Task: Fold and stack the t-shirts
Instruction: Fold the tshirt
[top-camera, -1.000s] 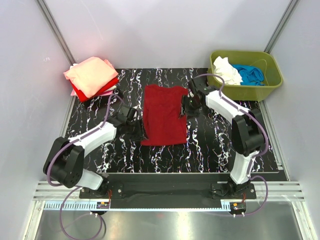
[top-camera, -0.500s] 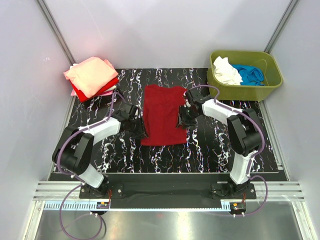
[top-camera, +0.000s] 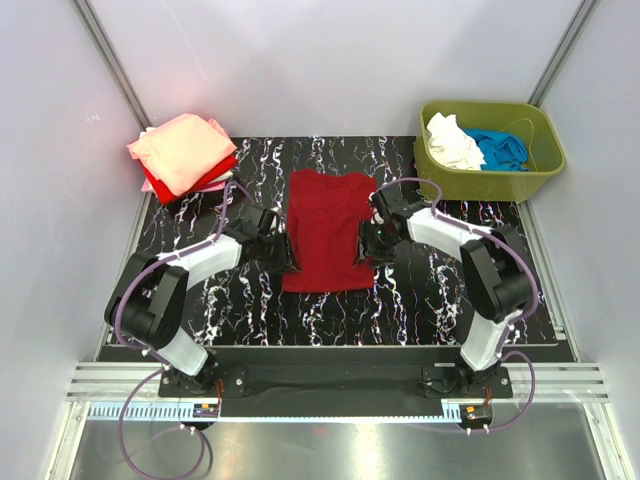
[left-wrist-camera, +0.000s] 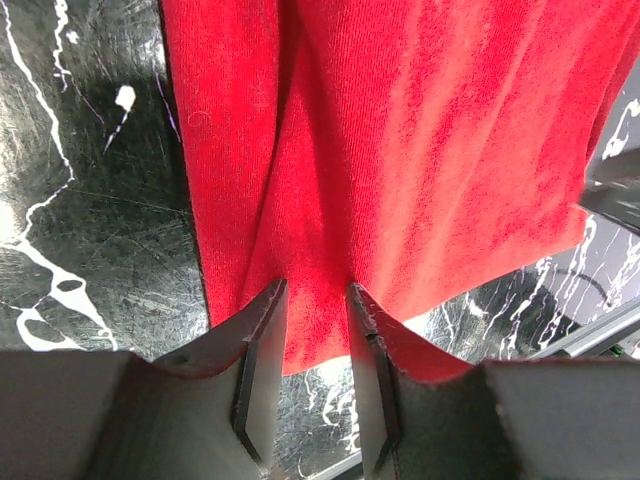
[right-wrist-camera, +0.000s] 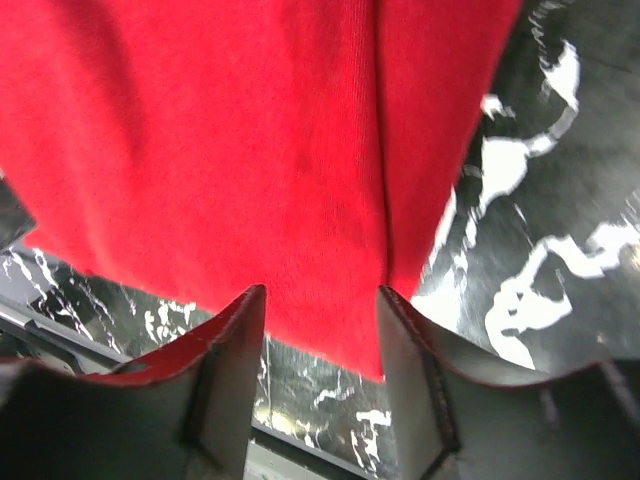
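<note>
The dark red t-shirt (top-camera: 325, 225) lies flat in the middle of the black marbled table, its sides folded in to make a long rectangle. My left gripper (top-camera: 283, 250) is at the shirt's left edge. Its jaws are narrowly apart, with the fingertips (left-wrist-camera: 272, 300) on the cloth (left-wrist-camera: 420, 150) and a crease running up between them. My right gripper (top-camera: 368, 243) is at the shirt's right edge. Its jaws are narrowly apart over the cloth (right-wrist-camera: 250, 150). A folded stack, with the salmon-pink t-shirt (top-camera: 182, 150) on top of red and pink ones, sits at the far left.
An olive-green tub (top-camera: 545, 135) stands at the far right, holding a white t-shirt (top-camera: 450, 140) and a blue t-shirt (top-camera: 497, 148). White walls and metal posts enclose the table. Bare marbled tabletop (top-camera: 430, 290) lies in front of the shirt.
My left gripper stayed at the shirt's left edge. My right gripper slid down along the right edge. The shirt itself has hardly shifted.
</note>
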